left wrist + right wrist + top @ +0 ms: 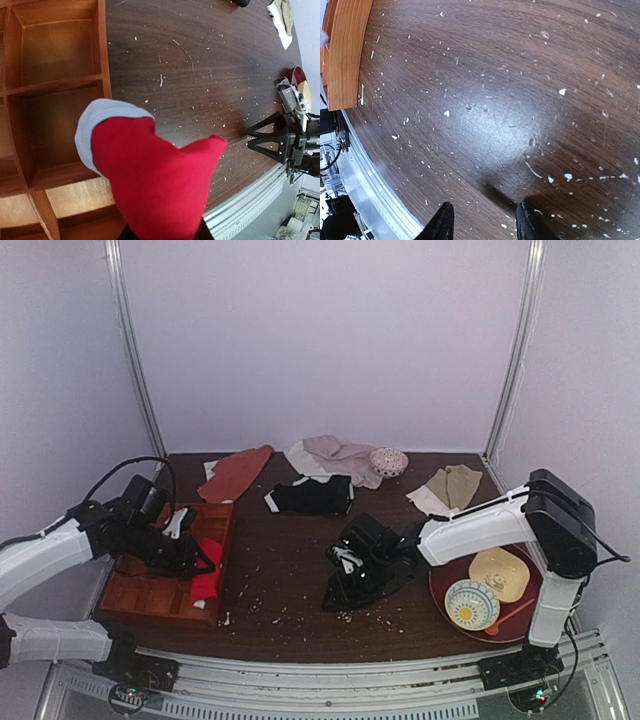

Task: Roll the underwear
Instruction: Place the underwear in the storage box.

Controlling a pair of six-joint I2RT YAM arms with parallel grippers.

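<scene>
Left claw (203, 558) clenched on bright red fabric underwear (155, 185) with white waistband edge, hanging over edge of brown wooden compartment tray (150, 595). Right claw (485, 222) released, empty, above dark wood worktop (520, 100).

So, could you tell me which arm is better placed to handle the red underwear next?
Probably the left: the left hand grips the red underwear by the wooden tray, while the right hand hangs open over the table.

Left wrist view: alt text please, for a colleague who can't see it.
Red underwear with a white waistband edge bunches up from the left hand at the bottom, over the wooden compartment tray and the dark, crumb-speckled table. The right hand sits at the far right.
</scene>
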